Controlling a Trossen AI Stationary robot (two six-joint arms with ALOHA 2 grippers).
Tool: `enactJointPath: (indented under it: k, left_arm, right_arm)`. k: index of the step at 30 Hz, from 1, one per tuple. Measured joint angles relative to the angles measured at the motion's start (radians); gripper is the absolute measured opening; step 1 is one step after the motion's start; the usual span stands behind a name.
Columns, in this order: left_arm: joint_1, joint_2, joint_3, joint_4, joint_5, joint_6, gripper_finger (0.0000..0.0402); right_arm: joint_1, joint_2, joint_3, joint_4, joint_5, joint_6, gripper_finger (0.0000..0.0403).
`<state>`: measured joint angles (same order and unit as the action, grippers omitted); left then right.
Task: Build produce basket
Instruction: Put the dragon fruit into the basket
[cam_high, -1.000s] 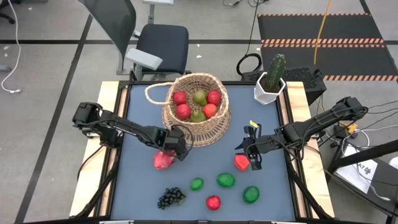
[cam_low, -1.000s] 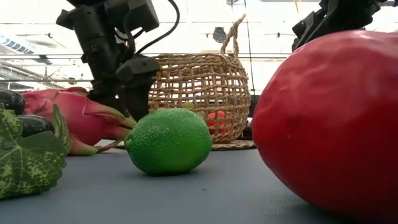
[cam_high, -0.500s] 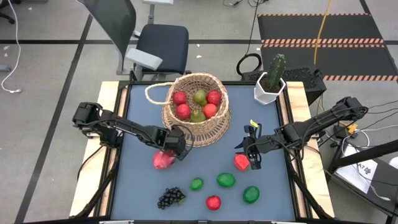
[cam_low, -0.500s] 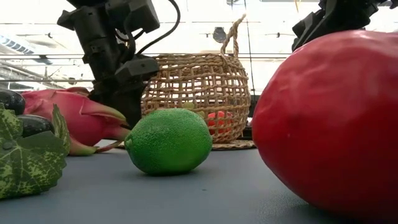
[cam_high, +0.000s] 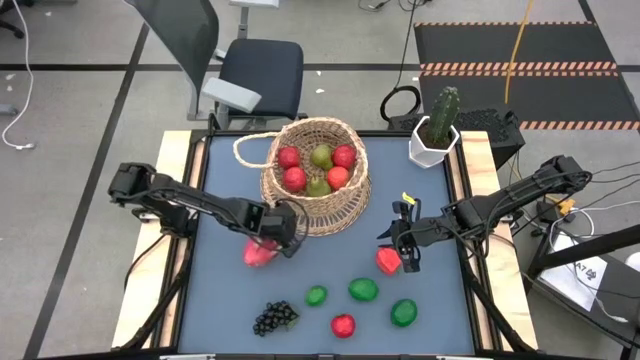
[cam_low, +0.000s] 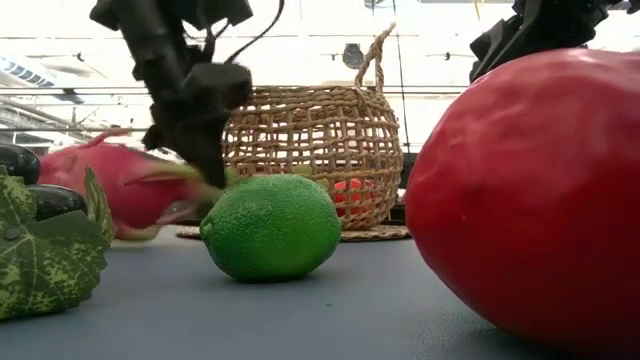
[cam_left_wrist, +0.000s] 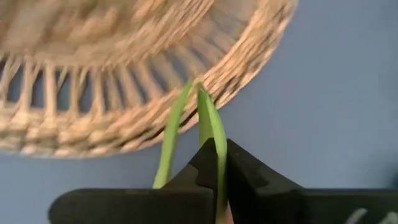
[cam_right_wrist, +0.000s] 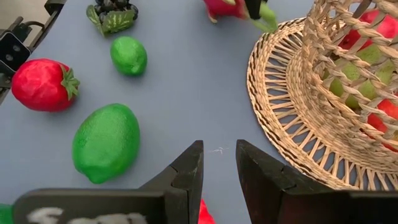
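Dragon fruit (cam_low: 125, 190) body half hidden behind left tool (cam_high: 272, 232) pinching its leaf.

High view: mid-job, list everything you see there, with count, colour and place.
basket: one, tan wicker, far middle of the table
apples: four, red, in the basket
pears: two, green, in the basket
dragon fruit: one, pink, beside the basket
grapes: one bunch, dark, near edge
green fruits: three, near middle
red fruits: two, one near edge, one under right hand
cactus pot: one, white, far right corner
chair: one, dark, behind the table
left hand: shut on dragon fruit's leaf
right hand: open
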<state>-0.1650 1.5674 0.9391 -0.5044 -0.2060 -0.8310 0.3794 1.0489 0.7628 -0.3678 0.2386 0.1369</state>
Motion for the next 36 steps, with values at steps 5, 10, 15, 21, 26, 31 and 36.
enactJointPath:
  k: [5,10,15,21,26,31,36]
  left_arm:
    - [-0.001,-0.042,0.003,-0.017,0.005,0.007,0.0027]
    - [-0.006,-0.088,0.004,-0.023,0.014,0.024,0.0009]
    - [-0.016,-0.134,0.005,-0.002,0.025,0.042,0.0018]
    - [-0.03,-0.19,0.002,-0.024,0.033,0.056,0.0012]
    - [-0.033,-0.228,0.001,0.003,0.033,0.07,0.0011]
    - [-0.032,-0.259,0.004,0.061,0.03,0.106,0.0014]
    - [-0.024,-0.286,0.006,0.086,0.025,0.131,0.0006]
  right_arm:
    - [0.0,0.0,0.0,-0.002,0.0,0.0,0.0091]
    - [0.0,0.001,0.0,-0.002,0.0,0.0,0.0091]
    - [0.0,0.001,0.0,-0.001,0.0,0.0,0.0091]
    - [0.0,0.0,0.0,0.005,0.0,0.0,0.0091]
    - [0.0,0.0,0.0,0.003,0.0,0.0,0.0091]
    - [0.0,0.001,0.0,0.001,0.0,0.0,0.0091]
    - [0.0,0.001,0.0,0.002,0.0,0.0,0.0091]
